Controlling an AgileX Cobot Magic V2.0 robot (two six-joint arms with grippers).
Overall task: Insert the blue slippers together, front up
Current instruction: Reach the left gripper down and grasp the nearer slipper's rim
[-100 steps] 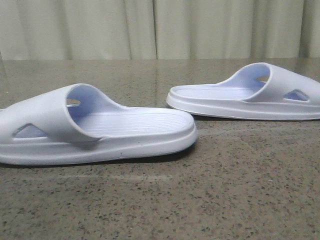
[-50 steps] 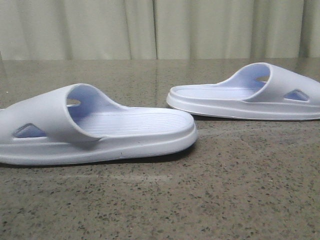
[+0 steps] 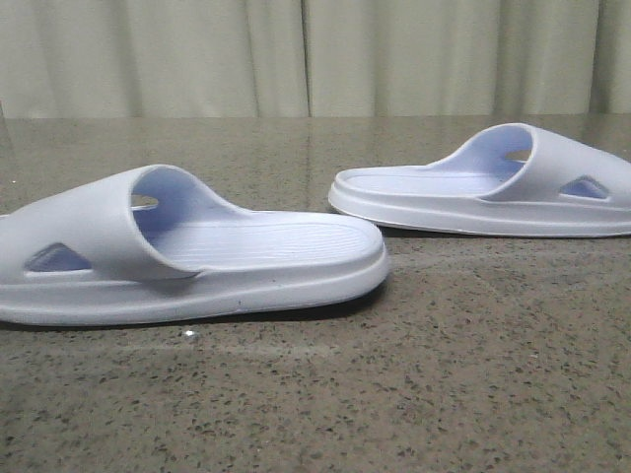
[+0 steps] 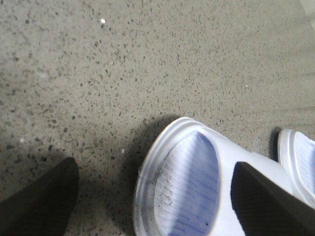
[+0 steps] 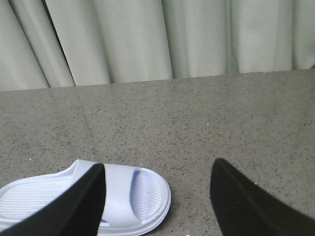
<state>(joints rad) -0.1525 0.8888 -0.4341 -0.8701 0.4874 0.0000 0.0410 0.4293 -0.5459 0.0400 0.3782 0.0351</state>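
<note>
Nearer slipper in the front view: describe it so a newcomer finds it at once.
On the speckled stone table, two pale blue slippers lie flat and apart. The nearer slipper is the larger-looking one at the left, its strap at the left edge; the far slipper has its strap on the right.

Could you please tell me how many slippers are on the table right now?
2. The near slipper lies at front left, its strap toward the left edge. The far slipper lies farther back on the right, strap toward the right. They sit apart on the table.
</note>
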